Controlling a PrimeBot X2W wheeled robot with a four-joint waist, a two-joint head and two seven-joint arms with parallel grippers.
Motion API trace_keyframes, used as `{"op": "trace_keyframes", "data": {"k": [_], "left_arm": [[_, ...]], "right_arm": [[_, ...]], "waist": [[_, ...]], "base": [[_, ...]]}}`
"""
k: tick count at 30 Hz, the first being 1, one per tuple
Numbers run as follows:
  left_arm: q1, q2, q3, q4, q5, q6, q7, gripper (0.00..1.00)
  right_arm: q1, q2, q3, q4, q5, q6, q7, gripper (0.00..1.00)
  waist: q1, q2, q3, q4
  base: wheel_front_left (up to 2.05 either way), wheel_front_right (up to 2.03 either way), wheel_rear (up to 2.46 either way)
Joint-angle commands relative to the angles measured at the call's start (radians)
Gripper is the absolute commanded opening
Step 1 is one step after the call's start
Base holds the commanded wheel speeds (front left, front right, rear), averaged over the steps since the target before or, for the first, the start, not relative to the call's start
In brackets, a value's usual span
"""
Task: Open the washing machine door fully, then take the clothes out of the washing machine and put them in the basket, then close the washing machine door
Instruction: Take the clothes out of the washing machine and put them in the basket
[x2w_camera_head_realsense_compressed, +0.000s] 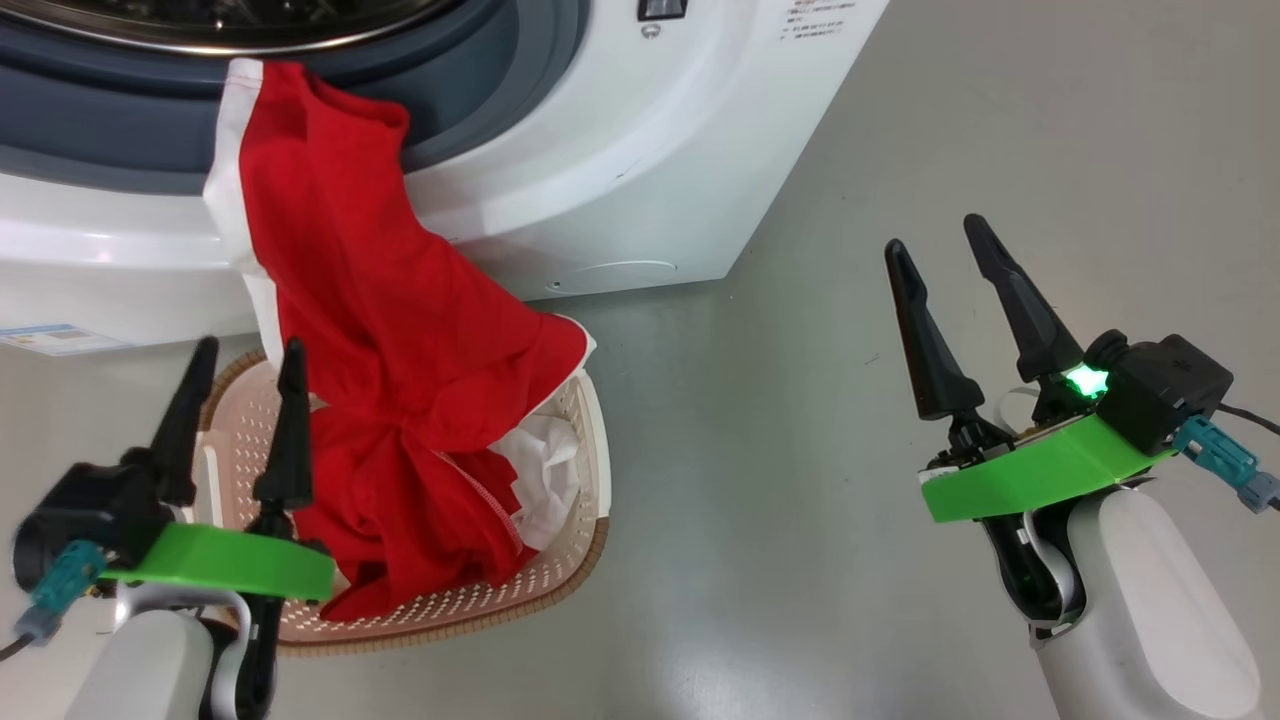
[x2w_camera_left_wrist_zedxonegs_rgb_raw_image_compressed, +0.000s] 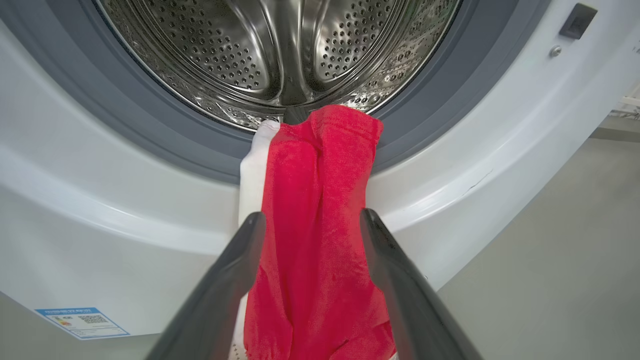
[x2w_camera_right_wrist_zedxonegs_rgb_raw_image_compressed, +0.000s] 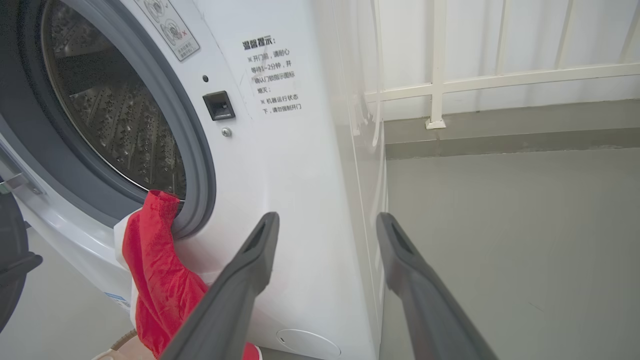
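The white washing machine (x2w_camera_head_realsense_compressed: 620, 150) stands with its steel drum (x2w_camera_left_wrist_zedxonegs_rgb_raw_image_compressed: 280, 45) uncovered. The red clothes (x2w_camera_head_realsense_compressed: 400, 330) hang from the grey ring over the machine's front, and their lower part lies bunched in the cream basket (x2w_camera_head_realsense_compressed: 585, 470) on the floor below. My left gripper (x2w_camera_head_realsense_compressed: 250, 350) is open over the basket's left side, just left of the fabric. In the left wrist view the clothes (x2w_camera_left_wrist_zedxonegs_rgb_raw_image_compressed: 310, 200) show between its fingers, ungripped. My right gripper (x2w_camera_head_realsense_compressed: 935, 235) is open above bare floor to the right, empty. A black edge of the washing machine door (x2w_camera_right_wrist_zedxonegs_rgb_raw_image_compressed: 12, 270) shows at far left.
Grey floor (x2w_camera_head_realsense_compressed: 850, 120) spreads wide to the right of the machine and the basket. A white railing (x2w_camera_right_wrist_zedxonegs_rgb_raw_image_compressed: 435, 80) stands along the wall beyond the machine's side. A blue label (x2w_camera_head_realsense_compressed: 55, 340) sits low on the machine's front.
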Motion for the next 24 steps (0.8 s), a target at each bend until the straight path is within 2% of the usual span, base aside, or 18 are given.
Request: {"op": "trace_keyframes", "data": {"k": [1,9,24], "left_arm": [[0.017,0.033,0.045,-0.055,-0.006,0.014,-0.008,1.00],[0.041,0.039,0.060,-0.152,-0.037,0.028,0.025,1.00],[0.051,0.044,0.054,-0.176,-0.054,0.039,0.051,1.00]], "right_arm": [[0.029,0.001,0.017,-0.030,0.002,0.002,-0.005,1.00],[0.027,0.002,0.013,-0.034,0.001,0.002,-0.005,1.00],[0.029,0.002,0.017,-0.028,0.004,0.002,-0.005,1.00]], "waist": [[0.0000,-0.0001,0.000,0.001],[0.0000,-0.0001,-0.001,-0.001],[0.0000,-0.0001,-0.002,-0.004]], "base": [[0.00,0.00,0.00],[0.00,0.00,0.00],[0.00,0.00,0.00]]}}
